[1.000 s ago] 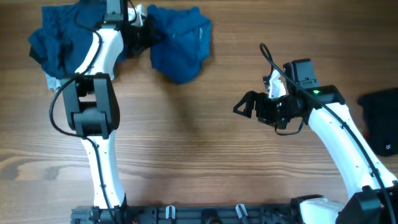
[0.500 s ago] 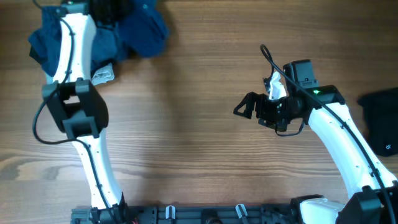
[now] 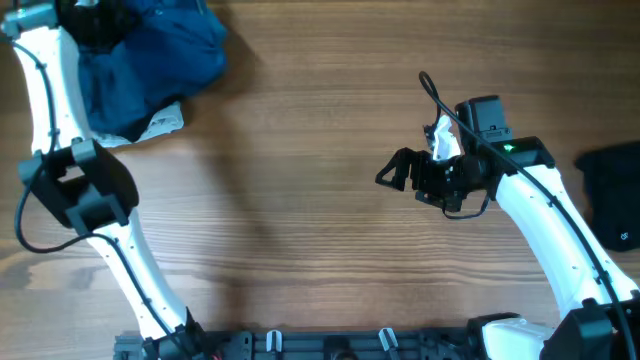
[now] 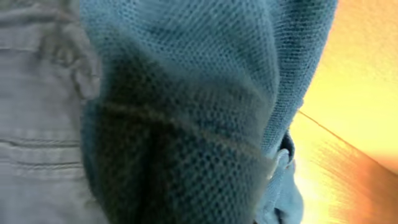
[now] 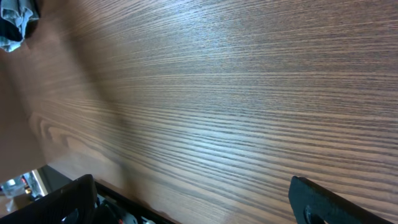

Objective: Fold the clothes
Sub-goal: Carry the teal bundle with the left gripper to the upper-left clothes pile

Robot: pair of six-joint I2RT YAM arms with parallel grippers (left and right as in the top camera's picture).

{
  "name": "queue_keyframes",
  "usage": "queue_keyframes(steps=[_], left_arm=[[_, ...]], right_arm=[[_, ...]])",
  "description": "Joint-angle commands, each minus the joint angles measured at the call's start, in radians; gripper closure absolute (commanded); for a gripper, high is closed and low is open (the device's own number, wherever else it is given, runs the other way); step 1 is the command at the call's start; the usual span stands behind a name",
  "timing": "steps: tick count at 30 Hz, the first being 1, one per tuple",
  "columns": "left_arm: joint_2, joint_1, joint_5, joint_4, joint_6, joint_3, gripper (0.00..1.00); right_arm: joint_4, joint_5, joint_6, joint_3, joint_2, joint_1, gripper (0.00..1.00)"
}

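Currently the clothes sit in two places, well apart. At the far left corner of the table (image 3: 300, 210) lies a heap: the blue shirt (image 3: 150, 60) bunched on top, with a pale grey-white garment (image 3: 166, 122) poking out from under its near edge. At the right edge lies a black garment (image 3: 610, 190) with a small white mark (image 3: 625, 237), partly out of frame.

Left gripper (image 3: 105, 20): reaches to the far corner and holds a blue garment up over the heap. Jaws closed, apparently pinching blue shirt fabric, though the fingers themselves are hidden by cloth. The left wrist view is filled with blue mesh knit pressed close to the lens, a grey stitched fabric (image 4: 34, 143) on its left and a strip of wood on its right.

Right gripper (image 3: 392, 168): hovers over bare wood right of centre, pointing left, jaws spread wide with nothing between them. Its wrist view shows both dark fingers (image 5: 326, 199) at the bottom corners and only wood grain between. A scrap of cloth (image 5: 13, 22) shows in the top left corner of that view; which garment it is cannot be told.
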Motion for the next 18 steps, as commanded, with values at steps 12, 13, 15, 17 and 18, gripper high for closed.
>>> queue_keyframes(steps=[12, 13, 15, 17, 18], left_arm=[[-0.123, 0.048, 0.057, 0.036, 0.01, 0.034, 0.96], [-0.123, 0.039, 0.073, 0.039, 0.008, 0.034, 0.96], [-0.123, 0.019, 0.076, 0.04, 0.009, 0.034, 0.96], [-0.126, 0.002, 0.076, 0.047, 0.008, 0.034, 0.96], [-0.126, -0.005, 0.076, 0.054, 0.008, 0.034, 0.96]], right_arm=[[0.0, 0.006, 0.004, -0.01, -0.003, -0.002, 0.0], [0.0, 0.006, 0.004, -0.01, -0.003, -0.002, 0.0], [-0.005, 0.006, 0.003, -0.01, -0.003, -0.002, 0.0], [-0.012, 0.006, 0.003, -0.01, -0.003, -0.002, 0.0], [-0.016, 0.006, 0.003, -0.01, -0.003, -0.002, 0.0]])
